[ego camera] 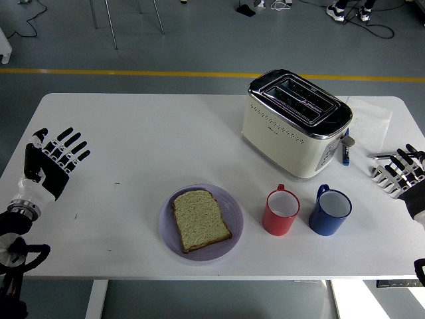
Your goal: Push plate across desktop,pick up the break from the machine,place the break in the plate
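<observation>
Now, largest first: the white counter [166,126] carries everything. The cream toaster [295,124] stands at its far right, both slots showing no bread. Near the front edge sits the lilac plate [201,222], with the bread slice [200,220] lying flat inside it, so I judge the task's placing as done. Just right of the plate stand the red mug [281,212] and the blue mug [329,211], close beside each other and in front of the toaster. A pen [346,151] lies beside the toaster's lever.

My left hand [50,163] hovers over the counter's left end, fingers spread and holding nothing, well apart from the plate. My right hand [400,174] is at the right edge, fingers loosely open, empty, over a metal rack [387,181] near the blue mug.

Risks, as I judge them: a careless sweep of my right hand inward could tip the blue mug into the red one, or snag the rack; a late push from my left could slide the plate off the front edge.
</observation>
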You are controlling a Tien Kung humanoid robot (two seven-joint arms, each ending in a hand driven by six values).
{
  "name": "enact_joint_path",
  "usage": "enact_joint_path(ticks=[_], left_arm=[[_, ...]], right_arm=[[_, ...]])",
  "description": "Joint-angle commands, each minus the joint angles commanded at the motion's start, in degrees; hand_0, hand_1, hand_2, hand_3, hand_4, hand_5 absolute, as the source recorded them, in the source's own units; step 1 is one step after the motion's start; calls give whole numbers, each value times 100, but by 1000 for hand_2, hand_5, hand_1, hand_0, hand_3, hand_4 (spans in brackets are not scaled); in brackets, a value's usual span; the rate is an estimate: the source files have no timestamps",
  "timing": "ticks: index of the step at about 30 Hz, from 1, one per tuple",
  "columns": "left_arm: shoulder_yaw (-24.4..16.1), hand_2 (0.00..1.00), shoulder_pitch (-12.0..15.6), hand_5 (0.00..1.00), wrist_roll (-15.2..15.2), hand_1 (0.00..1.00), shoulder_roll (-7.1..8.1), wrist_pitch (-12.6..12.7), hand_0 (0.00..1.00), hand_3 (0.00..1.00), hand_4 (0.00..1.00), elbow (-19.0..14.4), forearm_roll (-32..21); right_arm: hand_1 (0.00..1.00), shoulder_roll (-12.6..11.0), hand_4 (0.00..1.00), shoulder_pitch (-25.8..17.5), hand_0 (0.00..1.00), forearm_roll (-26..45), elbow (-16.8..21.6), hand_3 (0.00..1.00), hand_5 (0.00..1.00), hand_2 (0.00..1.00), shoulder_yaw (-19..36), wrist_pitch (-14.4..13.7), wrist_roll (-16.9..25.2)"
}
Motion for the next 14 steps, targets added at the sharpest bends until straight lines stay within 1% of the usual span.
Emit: enact_joint_path(ticks=[4,7,9,14], left_arm=[[-2,785,9,998,-28,760,-25,-64,744,728,575,-5,-16],[13,783,2,998,-53,759,-58,-85,747,727,575,3,-33],[28,783,5,998,-59,759,-65,-92,747,727,575,9,-41],[21,783,19,998,-60,759,-71,-85,747,727,575,9,-43]], right_arm=[[725,13,476,-5,769,33,-17,677,578,727,-36,26,78],[727,18,476,-8,768,-51,-29,675,578,724,-47,-19,294],[727,16,476,-11,768,-97,-42,675,578,724,-37,6,351],[727,15,476,2,768,-160,-66,675,578,724,-24,81,392]])
